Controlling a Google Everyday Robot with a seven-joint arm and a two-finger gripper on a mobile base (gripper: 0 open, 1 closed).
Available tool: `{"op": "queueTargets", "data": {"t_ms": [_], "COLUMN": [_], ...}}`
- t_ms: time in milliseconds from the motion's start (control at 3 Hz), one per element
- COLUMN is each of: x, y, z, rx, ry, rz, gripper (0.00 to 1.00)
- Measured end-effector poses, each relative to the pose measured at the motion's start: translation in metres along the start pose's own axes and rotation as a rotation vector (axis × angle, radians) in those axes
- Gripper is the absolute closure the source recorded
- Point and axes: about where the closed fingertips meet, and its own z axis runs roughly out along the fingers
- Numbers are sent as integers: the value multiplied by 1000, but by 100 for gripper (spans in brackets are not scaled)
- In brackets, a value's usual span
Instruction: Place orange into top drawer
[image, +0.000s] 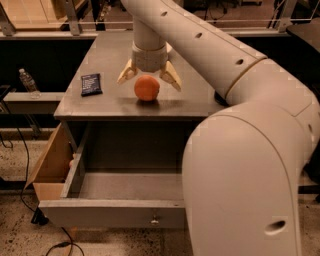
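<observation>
The orange (147, 88) sits on the grey cabinet top (107, 102) near its front edge. My gripper (148, 79) hangs just above and behind it, open, with one tan finger (127, 74) to the left and the other finger (170, 77) to the right of the fruit. The top drawer (112, 212) is pulled out below, its inside bare, with a small metal knob (154, 219) on its front panel. My arm covers the drawer's right part.
A dark flat packet (91, 83) lies on the cabinet top at the left. A brown cardboard box (49, 167) stands on the floor left of the drawer. A water bottle (28, 80) stands on a low shelf at far left. A cable (30, 212) runs on the floor.
</observation>
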Motion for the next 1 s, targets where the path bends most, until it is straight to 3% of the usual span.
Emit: {"op": "queueTargets", "data": {"t_ms": [333,1000], "x": [3,7], "y": [-10,-21], "z": [1,-4], "rx": [-12,-29], "ry": [5,19], "rz": [-14,-30], "gripper": [0,41]}}
